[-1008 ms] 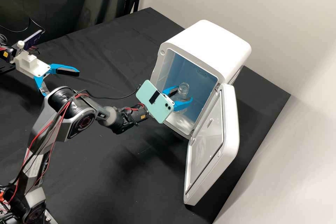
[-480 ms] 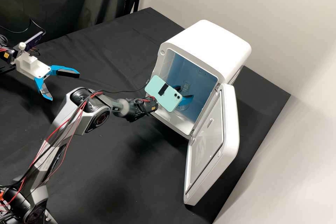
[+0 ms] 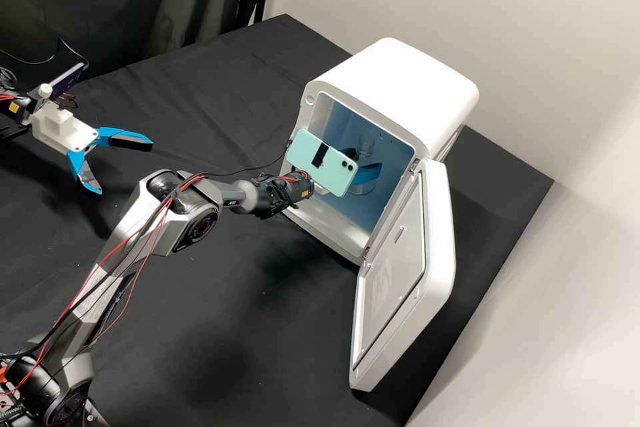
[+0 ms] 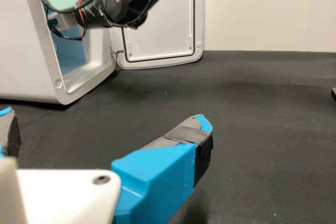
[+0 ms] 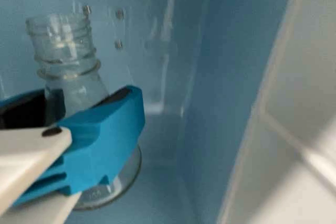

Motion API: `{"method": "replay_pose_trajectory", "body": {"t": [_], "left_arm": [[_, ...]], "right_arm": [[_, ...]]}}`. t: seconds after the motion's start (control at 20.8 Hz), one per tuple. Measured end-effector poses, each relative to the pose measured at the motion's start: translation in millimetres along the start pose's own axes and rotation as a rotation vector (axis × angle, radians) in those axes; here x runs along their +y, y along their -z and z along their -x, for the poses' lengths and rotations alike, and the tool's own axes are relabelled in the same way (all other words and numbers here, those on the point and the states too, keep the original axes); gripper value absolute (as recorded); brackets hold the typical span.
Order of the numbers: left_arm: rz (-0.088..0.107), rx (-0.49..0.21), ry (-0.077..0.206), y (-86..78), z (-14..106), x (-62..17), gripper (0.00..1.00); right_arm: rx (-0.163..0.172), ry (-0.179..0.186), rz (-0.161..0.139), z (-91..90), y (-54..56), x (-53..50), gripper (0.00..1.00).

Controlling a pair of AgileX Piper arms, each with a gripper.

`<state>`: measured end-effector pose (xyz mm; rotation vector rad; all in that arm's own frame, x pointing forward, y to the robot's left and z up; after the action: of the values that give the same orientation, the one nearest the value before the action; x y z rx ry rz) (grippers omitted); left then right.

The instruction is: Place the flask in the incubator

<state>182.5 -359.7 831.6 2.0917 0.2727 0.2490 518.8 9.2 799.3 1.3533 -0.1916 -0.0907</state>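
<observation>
Right gripper [image 3: 364, 173] holds the flask [image 5: 63, 45] inside the incubator [image 3: 400, 80] (door [image 3: 407, 267] open).

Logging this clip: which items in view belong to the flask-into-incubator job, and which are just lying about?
In the job:
flask, gripped by the right gripper
incubator, with the flask inside it
incubator door, open

Not in the job:
left gripper, open above the bench
dark curtain behind the bench

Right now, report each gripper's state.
Left gripper: open, holding nothing.
Right gripper: closed on the flask, inside the incubator.
</observation>
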Motion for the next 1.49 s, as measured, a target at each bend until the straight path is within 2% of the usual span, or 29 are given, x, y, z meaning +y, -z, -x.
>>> {"method": "replay_pose_trajectory", "body": {"t": [0.14,0.24,0.43,0.53,0.67,0.77,0.82,0.86,0.96,1.3,1.49], "left_arm": [[0.001,0.002,0.000,0.2,-0.1,-0.1,1.00],[0.001,0.002,0.002,0.3,-0.1,-0.4,1.00],[0.004,0.005,0.010,0.8,-0.7,-2.0,1.00],[0.004,0.005,0.010,0.8,-0.7,-2.0,1.00],[0.004,0.005,0.011,0.9,-0.7,-2.1,1.00],[0.004,0.005,0.011,0.9,-0.7,-2.1,1.00],[0.004,0.005,0.011,0.9,-0.7,-2.1,1.00],[0.004,0.005,0.011,0.9,-0.7,-2.1,1.00],[0.005,0.006,0.011,0.9,-0.7,-2.1,1.00],[0.004,0.006,0.005,1.2,-2.0,-0.8,1.00],[0.003,0.006,0.002,1.2,-2.6,-0.3,1.00]], "right_arm": [[0.005,0.016,0.020,-7.6,2.7,0.5,0.00],[0.012,0.013,0.036,-11.9,5.1,1.7,0.00],[0.013,0.002,0.037,-15.1,9.1,7.1,0.00],[0.007,0.001,0.028,-15.1,8.6,7.3,0.00],[0.002,0.004,0.029,-15.9,6.4,2.4,0.00],[-0.009,0.005,0.017,-16.6,3.9,-0.3,0.00],[-0.016,0.007,0.010,-16.9,2.3,-2.1,0.00],[-0.031,0.009,-0.014,-17.3,0.0,-3.9,0.00],[-0.052,0.049,-0.027,-18.0,-4.3,-11.8,0.00],[-0.060,0.077,-0.023,-16.1,-6.4,-21.9,0.00],[-0.069,0.084,-0.026,-15.1,-8.6,-24.4,0.00]]}}
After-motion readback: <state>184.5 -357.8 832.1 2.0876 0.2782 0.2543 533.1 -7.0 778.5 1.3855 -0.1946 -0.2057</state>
